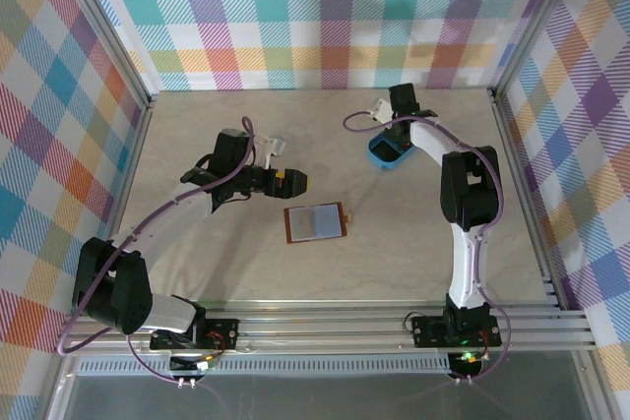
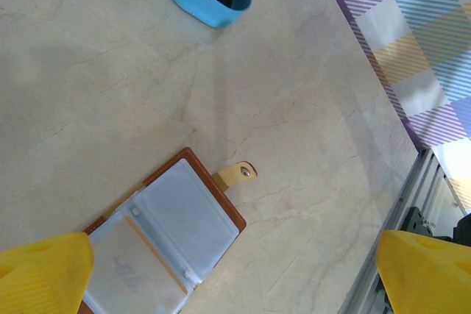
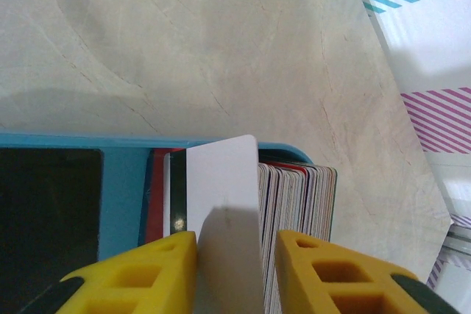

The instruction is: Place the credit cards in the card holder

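Right arm (image 1: 463,194) bowed over one blue plastic tray (image 3: 121,182)
My right claw (image 3: 229,239) flanks one white plastic card (image 3: 221,174), grip unclear; left claw (image 1: 299,182) gapes, one brown leather wallet (image 1: 315,222) at five o'clock.

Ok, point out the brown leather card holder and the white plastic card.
Brown leather card holder (image 2: 165,248): left wrist view, clear inner sleeve.
White plastic card (image 3: 221,178): right wrist view, its upper face.

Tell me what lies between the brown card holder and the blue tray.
Only bare tabletop separates the card holder from the blue tray, as the top external and left wrist views show.
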`<state>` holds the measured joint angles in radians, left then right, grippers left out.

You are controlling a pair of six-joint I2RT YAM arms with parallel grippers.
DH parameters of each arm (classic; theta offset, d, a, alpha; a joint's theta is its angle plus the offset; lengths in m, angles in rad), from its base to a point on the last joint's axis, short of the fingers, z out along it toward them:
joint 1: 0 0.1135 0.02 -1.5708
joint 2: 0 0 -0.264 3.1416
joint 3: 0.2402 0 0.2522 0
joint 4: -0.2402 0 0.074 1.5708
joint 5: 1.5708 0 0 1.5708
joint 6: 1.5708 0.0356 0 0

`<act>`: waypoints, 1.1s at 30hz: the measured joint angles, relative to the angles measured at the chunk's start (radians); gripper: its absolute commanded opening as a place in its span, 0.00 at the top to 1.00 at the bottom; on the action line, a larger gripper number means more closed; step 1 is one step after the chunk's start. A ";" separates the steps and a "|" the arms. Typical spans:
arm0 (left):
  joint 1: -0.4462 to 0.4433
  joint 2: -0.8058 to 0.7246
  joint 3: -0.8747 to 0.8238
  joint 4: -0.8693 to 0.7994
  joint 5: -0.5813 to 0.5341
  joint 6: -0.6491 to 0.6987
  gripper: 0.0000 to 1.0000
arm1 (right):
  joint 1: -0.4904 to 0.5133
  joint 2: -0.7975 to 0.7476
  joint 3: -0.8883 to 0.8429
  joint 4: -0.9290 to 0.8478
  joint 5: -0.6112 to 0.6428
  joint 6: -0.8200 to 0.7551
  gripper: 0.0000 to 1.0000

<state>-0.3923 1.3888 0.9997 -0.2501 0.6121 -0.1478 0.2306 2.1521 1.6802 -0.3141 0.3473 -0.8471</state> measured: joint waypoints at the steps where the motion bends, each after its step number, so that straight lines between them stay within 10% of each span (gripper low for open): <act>1: 0.000 0.000 0.000 -0.005 0.000 0.000 0.02 | 0.000 -0.001 -0.001 0.000 0.000 0.000 0.71; 26: 0.000 0.008 0.001 -0.011 0.000 0.000 0.02 | 0.002 -0.103 -0.004 -0.121 -0.117 0.091 1.00; 33: 0.000 -0.010 0.013 -0.005 -0.006 -0.080 0.06 | 0.026 -0.412 -0.219 -0.119 -0.259 0.216 1.00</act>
<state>-0.3927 1.3788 1.0122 -0.2554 0.6060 -0.2276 0.2562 1.7397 1.4609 -0.4328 0.0879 -0.6308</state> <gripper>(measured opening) 0.957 0.060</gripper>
